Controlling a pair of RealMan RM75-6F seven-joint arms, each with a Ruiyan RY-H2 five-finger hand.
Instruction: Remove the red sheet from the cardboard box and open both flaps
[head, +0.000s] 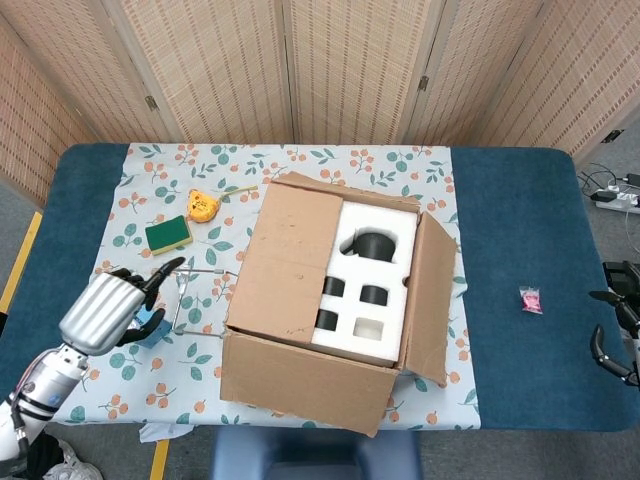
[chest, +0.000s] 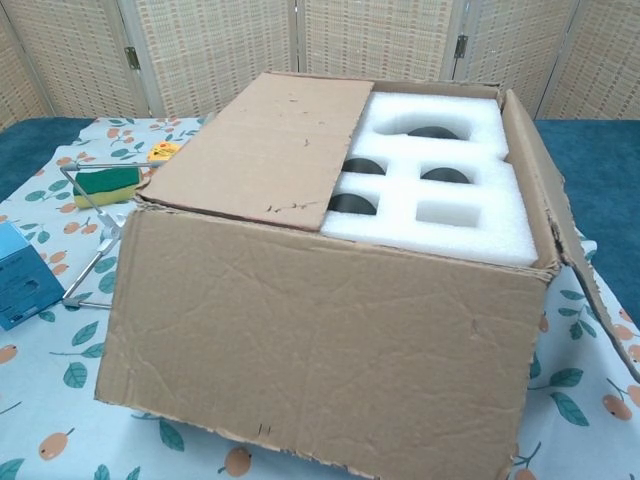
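Note:
The cardboard box (head: 300, 375) (chest: 320, 340) stands mid-table. Its left flap (head: 290, 260) (chest: 265, 150) lies flat over the left half. Its right flap (head: 432, 300) (chest: 560, 230) leans outward to the right, baring white foam (head: 375, 285) (chest: 450, 200) with black items set in its cut-outs. A small pink-red packet (head: 530, 299) lies on the blue cloth to the right of the box. My left hand (head: 108, 310) hovers over the small blue box at the left, fingers apart, holding nothing. Only the spread fingertips of my right hand (head: 618, 335) show at the right edge. Neither hand appears in the chest view.
Left of the box lie a green sponge (head: 169, 234) (chest: 105, 183), a yellow animal-faced toy on a stick, a wire stand (head: 195, 290) (chest: 90, 250) and the small blue box (chest: 20, 275). Folding screens stand behind the table.

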